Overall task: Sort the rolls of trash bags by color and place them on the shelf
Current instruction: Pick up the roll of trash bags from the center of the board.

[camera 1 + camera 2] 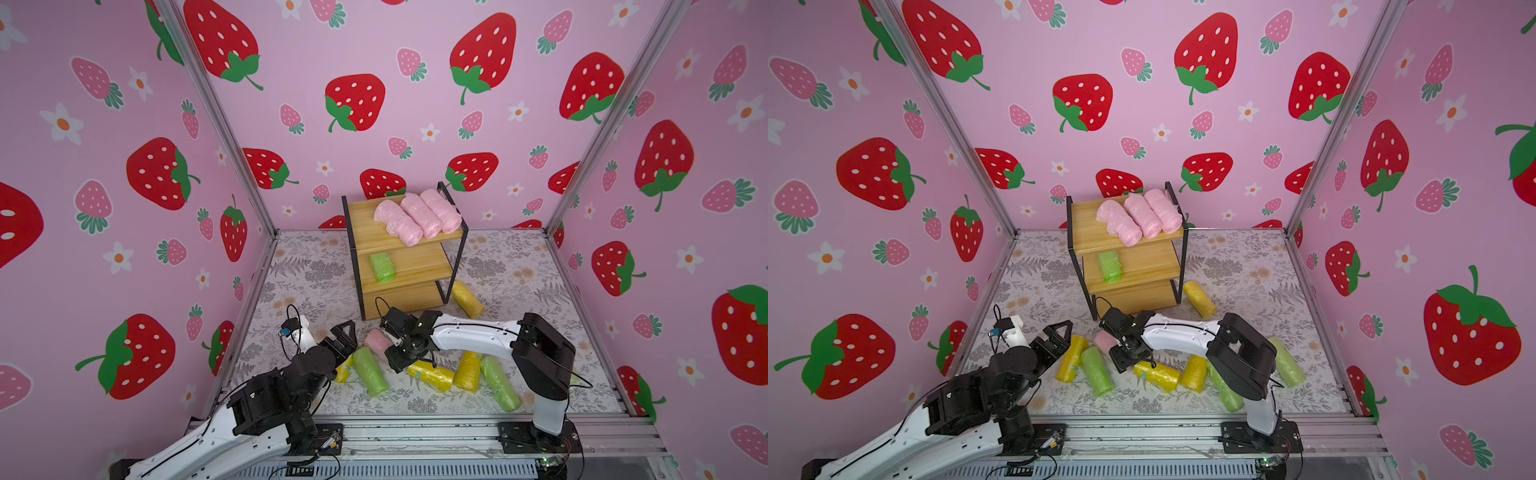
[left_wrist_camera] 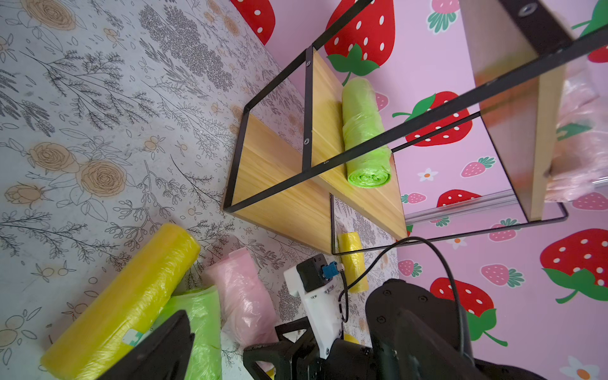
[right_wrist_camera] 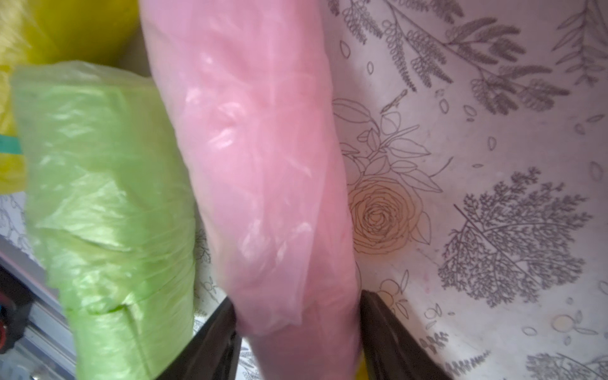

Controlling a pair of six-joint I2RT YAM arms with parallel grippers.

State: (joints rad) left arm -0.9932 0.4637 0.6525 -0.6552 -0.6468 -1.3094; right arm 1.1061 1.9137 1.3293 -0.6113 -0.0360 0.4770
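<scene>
The shelf (image 1: 365,220) stands at the back middle with three pink rolls (image 1: 419,216) on its top board and one green roll (image 1: 382,268) on the middle board. On the floral floor in front of it lies a fourth pink roll (image 1: 376,341). My right gripper (image 1: 388,345) has a finger pressed against each side of it, as the right wrist view shows the pink roll (image 3: 256,164). Just to the left, my left gripper (image 1: 348,332) is open and holds nothing.
Loose rolls lie around the grippers: a green roll (image 1: 370,371) and a yellow roll (image 1: 344,370) by the left gripper, two yellow rolls (image 1: 430,375) (image 1: 468,371) and a green roll (image 1: 500,383) under the right arm. Another yellow roll (image 1: 468,299) lies beside the shelf's right foot.
</scene>
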